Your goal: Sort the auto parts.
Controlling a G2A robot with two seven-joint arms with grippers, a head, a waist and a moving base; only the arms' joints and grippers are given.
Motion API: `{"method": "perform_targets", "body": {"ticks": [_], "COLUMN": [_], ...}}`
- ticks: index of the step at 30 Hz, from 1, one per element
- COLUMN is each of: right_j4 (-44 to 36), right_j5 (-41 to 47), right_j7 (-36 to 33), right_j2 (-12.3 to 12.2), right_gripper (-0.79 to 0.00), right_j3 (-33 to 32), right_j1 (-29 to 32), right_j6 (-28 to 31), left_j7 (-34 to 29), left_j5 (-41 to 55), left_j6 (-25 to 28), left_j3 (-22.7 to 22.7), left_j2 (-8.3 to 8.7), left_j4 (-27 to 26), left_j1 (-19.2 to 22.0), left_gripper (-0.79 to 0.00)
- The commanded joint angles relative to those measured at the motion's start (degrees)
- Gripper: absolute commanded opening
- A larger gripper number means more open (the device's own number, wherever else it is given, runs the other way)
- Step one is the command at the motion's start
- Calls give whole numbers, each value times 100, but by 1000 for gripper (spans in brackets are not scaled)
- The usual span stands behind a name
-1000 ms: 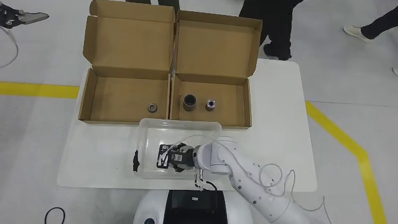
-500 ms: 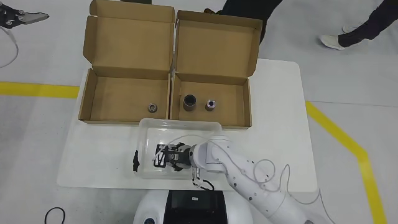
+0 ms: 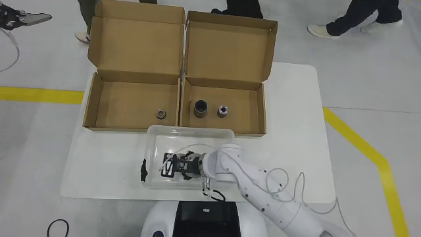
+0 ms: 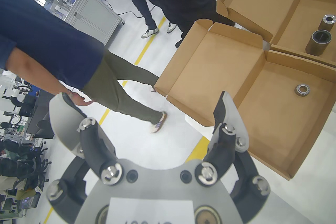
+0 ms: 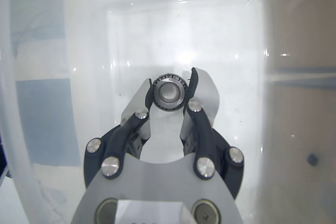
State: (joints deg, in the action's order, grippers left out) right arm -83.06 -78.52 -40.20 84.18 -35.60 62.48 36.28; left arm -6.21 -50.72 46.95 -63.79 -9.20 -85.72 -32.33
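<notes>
The right gripper (image 5: 170, 88) sits inside the clear plastic bin (image 3: 191, 130) at the near edge of the white worktop (image 3: 296, 138), its jaws closed around a small silver roller bearing (image 5: 170, 105). The left gripper (image 4: 140, 107) is spread wide and holds nothing. Behind the bin, the left brown cardboard box (image 3: 125, 105) holds 1 silver bearing ring (image 3: 160, 113). The right brown cardboard box (image 3: 243, 115) holds 1 dark metal sleeve (image 3: 200, 108) and 1 small silver bushing (image 3: 223, 110).
</notes>
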Motion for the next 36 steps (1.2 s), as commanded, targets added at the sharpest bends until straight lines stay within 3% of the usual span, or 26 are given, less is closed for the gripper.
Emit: {"method": "perform_targets", "body": {"ticks": [1, 9, 23, 36], "right_j4": [-106, -664, -995, -1151], "right_j5": [-53, -77, 1170, 873], "right_j7": [57, 328, 2313, 3460], "right_j2": [-20, -150, -248, -278], "right_gripper": [-785, -785, -785, -785], "right_j3": [-34, -267, -855, -965], "right_j1": [36, 323, 574, 442], "right_j6": [-57, -80, 189, 348], "left_j7": [0, 0, 0, 0], "left_j5": [0, 0, 0, 0], "left_j6": [0, 0, 0, 0], "left_j3": [0, 0, 0, 0], "left_j2": [0, 0, 0, 0], "left_j4": [0, 0, 0, 0], "left_j1": [0, 0, 0, 0], "left_gripper": [0, 0, 0, 0]}}
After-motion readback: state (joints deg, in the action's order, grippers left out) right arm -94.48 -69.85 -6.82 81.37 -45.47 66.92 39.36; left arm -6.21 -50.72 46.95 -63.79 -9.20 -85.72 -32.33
